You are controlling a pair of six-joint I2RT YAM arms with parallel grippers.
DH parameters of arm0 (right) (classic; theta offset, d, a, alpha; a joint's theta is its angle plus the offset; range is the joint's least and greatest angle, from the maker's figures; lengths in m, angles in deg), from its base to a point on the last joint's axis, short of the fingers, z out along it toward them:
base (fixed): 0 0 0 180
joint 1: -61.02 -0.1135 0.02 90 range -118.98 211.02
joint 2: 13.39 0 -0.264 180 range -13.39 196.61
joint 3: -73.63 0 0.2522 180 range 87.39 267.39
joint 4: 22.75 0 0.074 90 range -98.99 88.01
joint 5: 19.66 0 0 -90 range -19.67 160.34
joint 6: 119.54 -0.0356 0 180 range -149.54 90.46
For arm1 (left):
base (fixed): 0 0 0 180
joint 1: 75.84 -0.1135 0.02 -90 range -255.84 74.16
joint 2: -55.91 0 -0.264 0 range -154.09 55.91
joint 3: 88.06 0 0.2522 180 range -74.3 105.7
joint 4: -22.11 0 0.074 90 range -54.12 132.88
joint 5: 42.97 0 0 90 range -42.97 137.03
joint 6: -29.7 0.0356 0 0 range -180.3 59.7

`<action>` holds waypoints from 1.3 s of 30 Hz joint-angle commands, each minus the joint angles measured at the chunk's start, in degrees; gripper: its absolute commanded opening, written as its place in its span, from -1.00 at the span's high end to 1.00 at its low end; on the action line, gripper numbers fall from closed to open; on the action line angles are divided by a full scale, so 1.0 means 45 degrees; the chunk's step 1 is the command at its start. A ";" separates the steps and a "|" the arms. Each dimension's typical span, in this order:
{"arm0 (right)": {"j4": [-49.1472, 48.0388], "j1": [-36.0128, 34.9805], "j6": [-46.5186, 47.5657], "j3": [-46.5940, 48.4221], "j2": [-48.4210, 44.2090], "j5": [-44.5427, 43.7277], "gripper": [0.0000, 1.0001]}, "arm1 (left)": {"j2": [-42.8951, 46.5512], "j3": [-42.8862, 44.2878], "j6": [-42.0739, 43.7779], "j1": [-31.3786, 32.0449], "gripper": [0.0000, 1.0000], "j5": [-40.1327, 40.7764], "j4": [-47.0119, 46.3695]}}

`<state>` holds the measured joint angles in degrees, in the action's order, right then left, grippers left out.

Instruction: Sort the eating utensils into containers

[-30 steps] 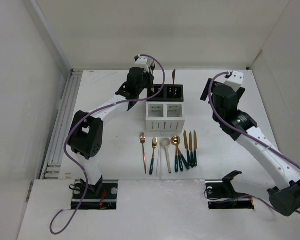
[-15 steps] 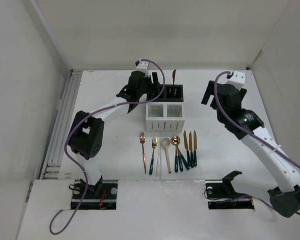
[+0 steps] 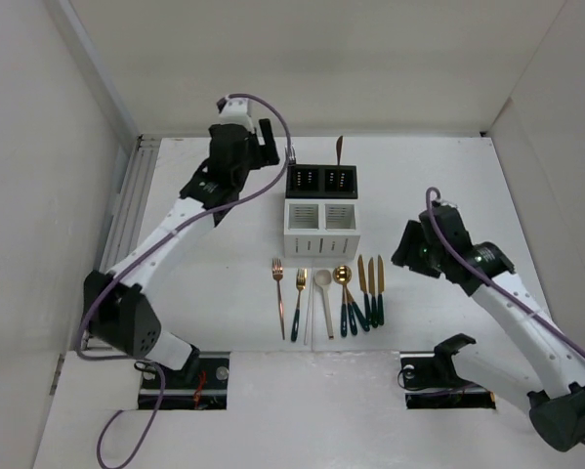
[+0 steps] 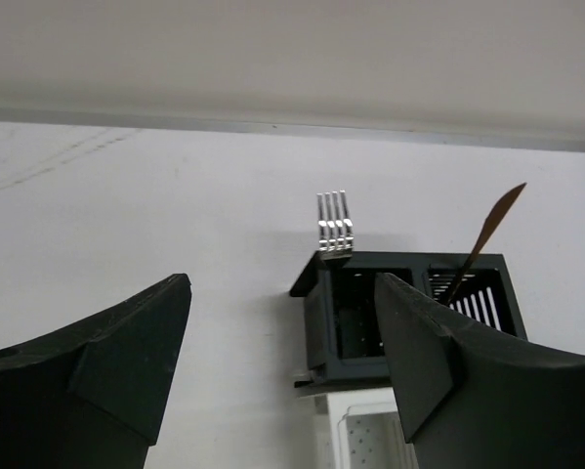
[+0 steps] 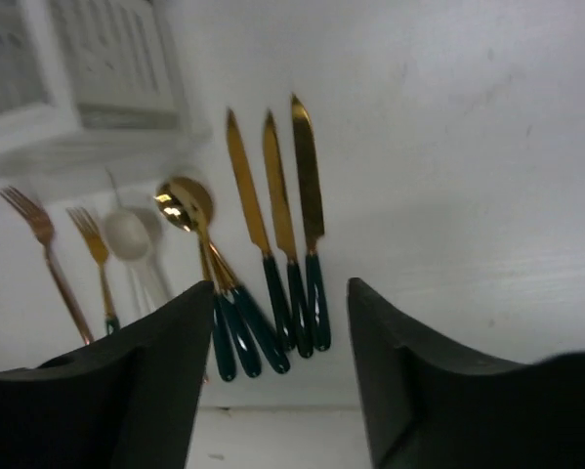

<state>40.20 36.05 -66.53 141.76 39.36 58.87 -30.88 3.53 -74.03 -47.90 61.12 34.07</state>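
Observation:
Several eating utensils lie in a row in front of the containers: a copper fork (image 3: 278, 293), a gold fork (image 3: 299, 298), a cream spoon (image 3: 323, 291), gold spoons (image 3: 344, 293) and three gold knives (image 3: 370, 288) with dark green handles. The black caddy (image 3: 321, 181) holds an upright silver fork (image 4: 335, 223) in its left compartment and a copper knife (image 4: 487, 234) in its right. The white caddy (image 3: 321, 228) stands just in front of it. My left gripper (image 4: 282, 293) is open and holds nothing, up and to the left of the black caddy. My right gripper (image 5: 282, 293) is open and holds nothing, above the table, to the right of the knives.
White walls close in the table on the left, back and right. A ridged rail (image 3: 126, 225) runs along the table's left side. Bare tabletop lies left of the fork row and right of the knives.
My left gripper opened, let go of the silver fork in the black caddy and drew back to the left. My right arm swung down toward the knives and its jaws narrowed.

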 commanded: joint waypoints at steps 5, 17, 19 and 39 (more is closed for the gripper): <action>-0.0636 0.0101 -0.0549 -0.1691 0.1751 0.3152 0.04 | 0.2796 -0.3087 0.0221 -0.0292 -0.49 0.1342 0.1339; -0.1771 -0.0543 -0.0549 -0.2961 0.4252 0.3077 0.06 | 0.4852 -0.5867 -0.2045 -0.0175 -0.52 0.1088 0.1690; -0.1771 -0.0661 -0.0549 -0.3098 0.4663 0.3075 0.06 | 0.4968 -0.6003 -0.2162 -0.0175 -0.52 0.1088 0.1690; -0.0796 -0.1052 -0.1309 -0.2728 0.4297 0.1826 -0.04 | 0.5203 -0.6337 -0.2299 -0.0175 -0.55 0.0991 0.1573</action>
<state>33.51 31.68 -70.88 127.78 62.09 69.69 -8.89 -24.91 -83.76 -48.92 65.47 42.55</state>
